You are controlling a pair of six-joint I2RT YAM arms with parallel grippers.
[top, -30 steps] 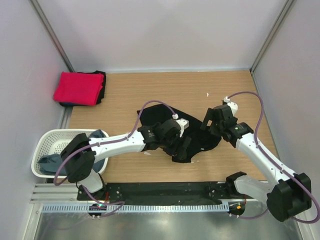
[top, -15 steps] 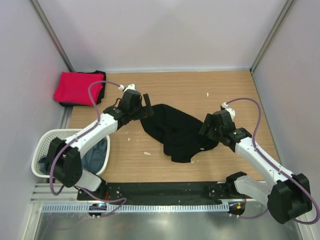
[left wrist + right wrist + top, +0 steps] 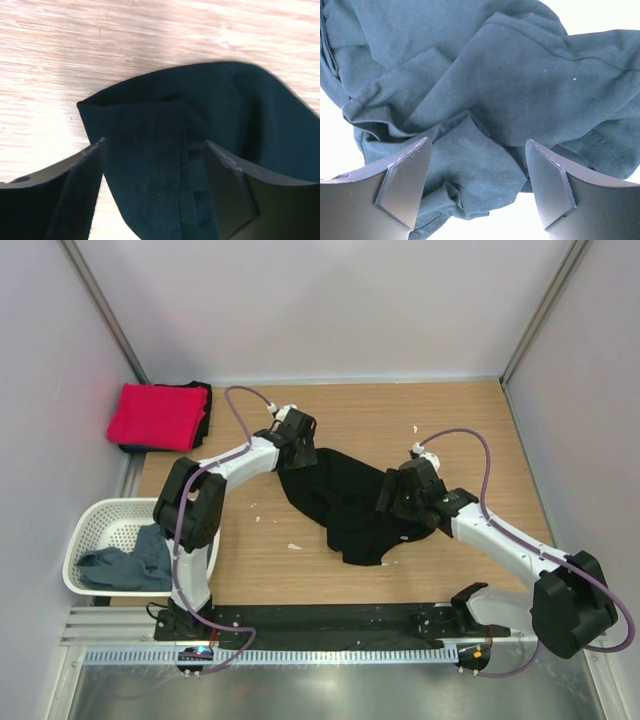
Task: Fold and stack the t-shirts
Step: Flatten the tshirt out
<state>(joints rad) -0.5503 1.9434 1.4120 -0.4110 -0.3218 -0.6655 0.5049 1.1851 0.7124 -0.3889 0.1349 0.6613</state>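
Left arm is stretched forward and bent rightward, left end effector (image 3: 299,447) set over the far-left corner of the black t-shirt (image 3: 350,510). Its jaws are spread, straddling a folded hem (image 3: 150,150), and nothing is clamped. Right arm is angled left, right end effector (image 3: 392,496) placed over the shirt's right side. Its jaws are parted above crumpled folds (image 3: 485,90), and nothing is gripped.

The black t-shirt is soft matte knit, rumpled, lying mid-tabletop (image 3: 450,430) on wood grain. The red t-shirt (image 3: 155,415) is folded square at the far-left corner. The grey-blue t-shirt (image 3: 125,562) is bunched in the white lattice basket (image 3: 95,515).

Compared with half a second ago, both end effectors have been moved inward onto the shirt.
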